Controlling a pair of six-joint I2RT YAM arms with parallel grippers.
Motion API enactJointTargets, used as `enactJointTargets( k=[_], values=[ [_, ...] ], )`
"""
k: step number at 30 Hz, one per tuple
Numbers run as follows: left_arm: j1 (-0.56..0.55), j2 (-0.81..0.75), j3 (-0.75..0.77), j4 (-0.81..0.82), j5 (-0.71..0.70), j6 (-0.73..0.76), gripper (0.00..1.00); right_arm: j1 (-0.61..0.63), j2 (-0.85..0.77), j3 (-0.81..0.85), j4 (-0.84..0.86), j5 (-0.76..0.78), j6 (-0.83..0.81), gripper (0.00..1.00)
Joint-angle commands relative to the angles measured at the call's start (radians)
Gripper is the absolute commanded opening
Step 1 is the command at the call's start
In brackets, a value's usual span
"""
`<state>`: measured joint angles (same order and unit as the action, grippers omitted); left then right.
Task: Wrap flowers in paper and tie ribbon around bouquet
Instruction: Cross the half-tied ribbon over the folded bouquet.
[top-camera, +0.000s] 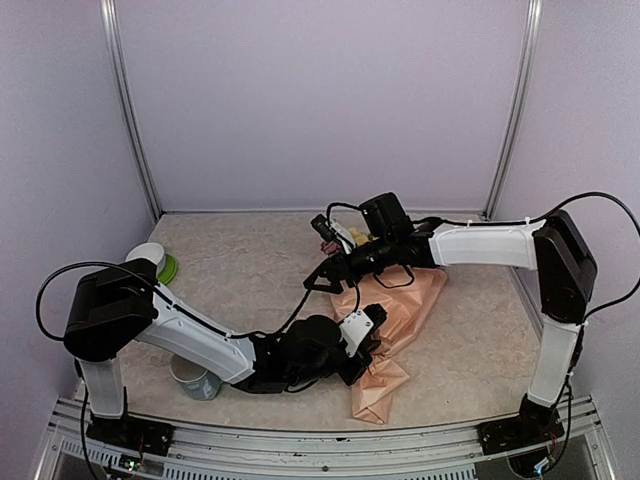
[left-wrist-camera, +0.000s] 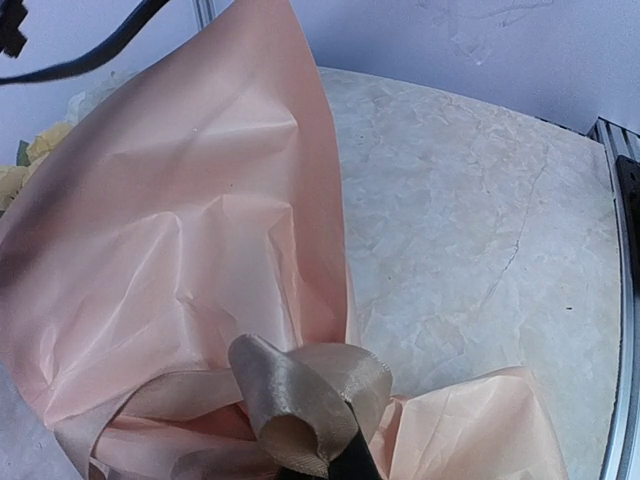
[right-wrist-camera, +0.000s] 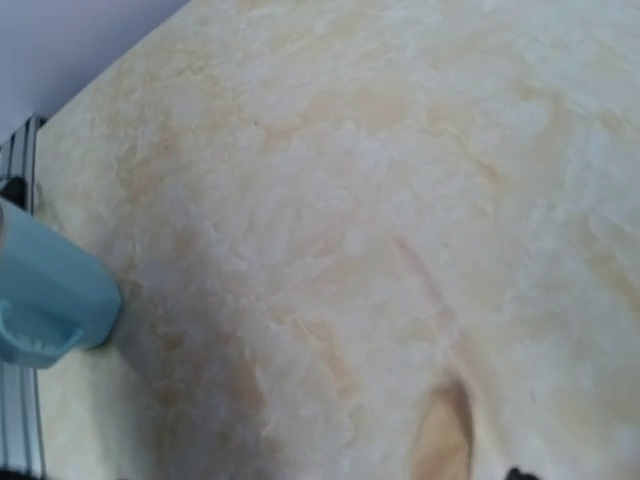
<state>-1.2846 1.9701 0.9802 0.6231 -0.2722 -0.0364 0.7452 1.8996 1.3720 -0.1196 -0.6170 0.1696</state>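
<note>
Ribbon (left-wrist-camera: 300, 395), clenched in left gripper (left-wrist-camera: 347, 465) at paper's (left-wrist-camera: 180, 230) gathered end: hold taut, cinch snugly; right gripper (top-camera: 335, 268) above paper, open and empty.

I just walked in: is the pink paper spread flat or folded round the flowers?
Folded round. The paper forms a creased cone, yellow flowers peeking from its wide end, ribbon looped at the narrow end.
</note>
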Motion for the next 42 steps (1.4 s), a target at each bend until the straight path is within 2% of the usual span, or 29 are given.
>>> enactJointTargets(
  k=[1,5,10,13,16,18,20,26,33,40,42],
  values=[
    [-0.006,-0.011,-0.003,0.029,0.005,0.013,0.00,-0.035,-0.131,-0.038,-0.057,0.054,0.025,0.79],
    [-0.004,-0.013,-0.006,0.036,0.024,0.013,0.00,-0.070,-0.259,-0.104,-0.105,0.159,0.042,0.78],
    [0.004,-0.019,-0.018,0.055,0.057,0.002,0.00,-0.098,-0.447,-0.295,-0.069,0.158,0.040,0.70],
    [0.026,-0.028,-0.035,0.080,0.117,-0.020,0.00,-0.102,-0.540,-0.442,-0.031,0.119,0.054,0.59],
    [0.045,-0.031,-0.046,0.102,0.171,-0.041,0.00,-0.102,-0.618,-0.562,0.032,0.018,0.073,0.47],
    [0.052,-0.030,-0.047,0.106,0.185,-0.048,0.00,-0.102,-0.670,-0.636,0.090,-0.043,0.090,0.45],
    [0.054,-0.028,-0.048,0.107,0.194,-0.051,0.00,-0.102,-0.699,-0.700,0.145,-0.074,0.107,0.48],
    [0.054,-0.024,-0.046,0.109,0.192,-0.052,0.00,-0.101,-0.683,-0.796,0.263,-0.103,0.157,0.52],
    [0.055,-0.019,-0.039,0.101,0.193,-0.053,0.00,-0.067,-0.582,-0.774,0.339,-0.126,0.180,0.54],
    [0.054,-0.016,-0.029,0.087,0.192,-0.046,0.00,-0.052,-0.540,-0.765,0.351,-0.144,0.179,0.48],
    [0.055,-0.013,-0.028,0.085,0.194,-0.047,0.00,-0.045,-0.537,-0.766,0.350,-0.144,0.178,0.38]
  ],
)
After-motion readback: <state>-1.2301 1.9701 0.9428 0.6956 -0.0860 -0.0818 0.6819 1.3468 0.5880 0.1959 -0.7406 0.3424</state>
